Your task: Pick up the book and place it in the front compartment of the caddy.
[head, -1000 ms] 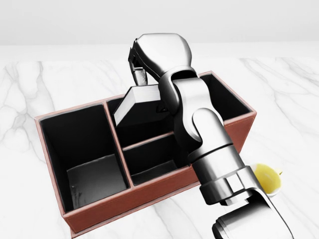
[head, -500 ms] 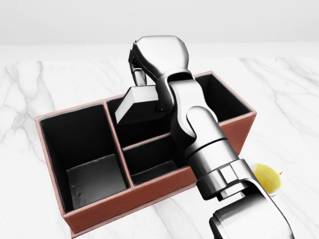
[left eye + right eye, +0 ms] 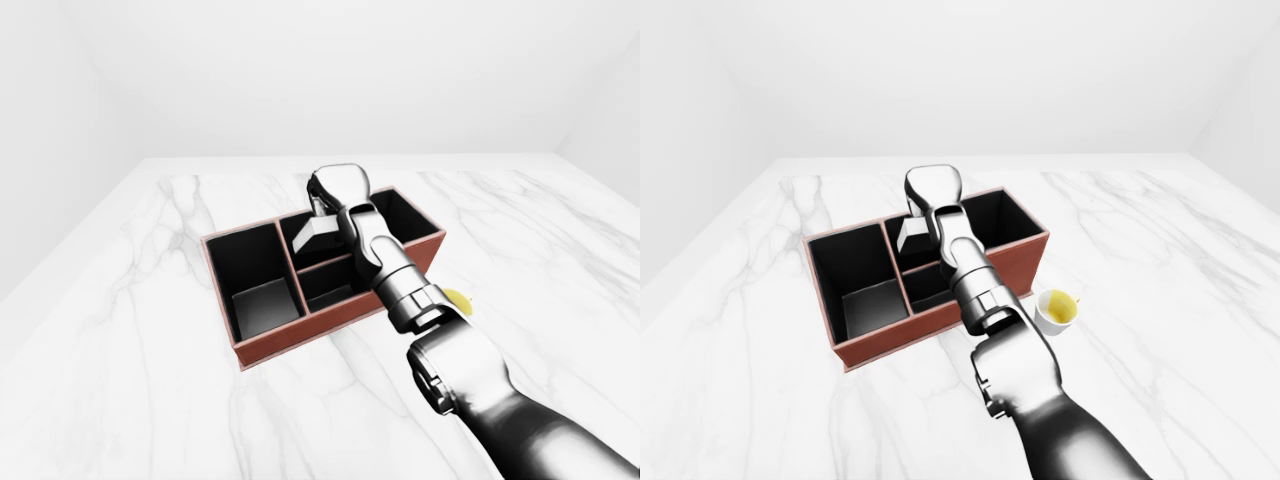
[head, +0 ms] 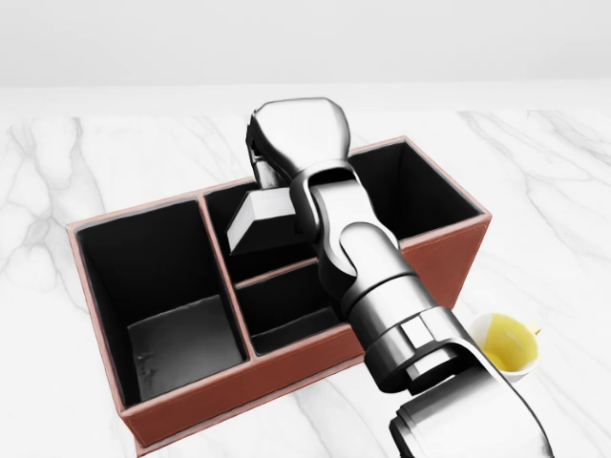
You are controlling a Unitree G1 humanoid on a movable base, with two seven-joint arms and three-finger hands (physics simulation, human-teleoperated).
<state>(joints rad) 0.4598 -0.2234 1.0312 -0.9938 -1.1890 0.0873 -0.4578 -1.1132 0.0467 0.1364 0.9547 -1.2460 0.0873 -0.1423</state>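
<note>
Right hand (image 4: 286, 143) reaching in from the bottom right of the head view, hanging over the upper middle compartment of the caddy (image 4: 105, 324). Fingers mostly hidden under the hand's shell; apparently closed on the top edge of the book (image 4: 260, 215), though the grip itself not clearly seen. Book gray with a pale edge, tilted, partly sunk into that upper middle compartment, its lower part below the rim. Caddy reddish-brown outside, black inside, resting at an angle on the white marble table (image 4: 86, 162); one large compartment at the head view's left, two smaller ones in the middle, another partly behind the arm at the right. Small white cup (image 3: 1057, 309) with yellow contents just beside the caddy's right end.
</note>
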